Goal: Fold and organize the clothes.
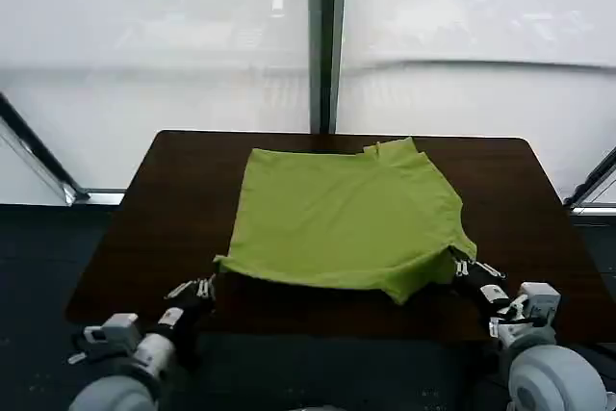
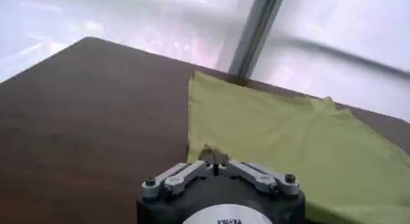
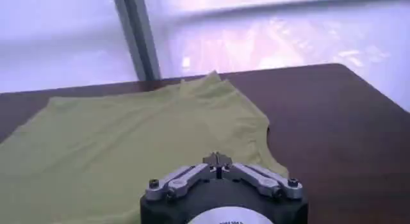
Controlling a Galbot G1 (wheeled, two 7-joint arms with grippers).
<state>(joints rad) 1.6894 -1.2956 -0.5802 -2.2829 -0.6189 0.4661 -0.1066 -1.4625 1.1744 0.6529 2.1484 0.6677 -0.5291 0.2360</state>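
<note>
Folding is the step we judge to be in hand: the lime-green t-shirt [image 1: 346, 223] lies spread on the dark table [image 1: 173, 209], slightly right of centre, already partly folded. Our left gripper [image 1: 206, 287] pinches the near left corner, fingers closed on the cloth. Our right gripper [image 1: 462, 265] is closed on the near right corner, lifting it slightly. Both arms reach in low from the near edge. Next, we think, both corners should travel together toward the far hem.

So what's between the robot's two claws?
The near edge of the green t-shirt stretches from the left gripper to the right gripper, over the dark table, in the head view.
</note>
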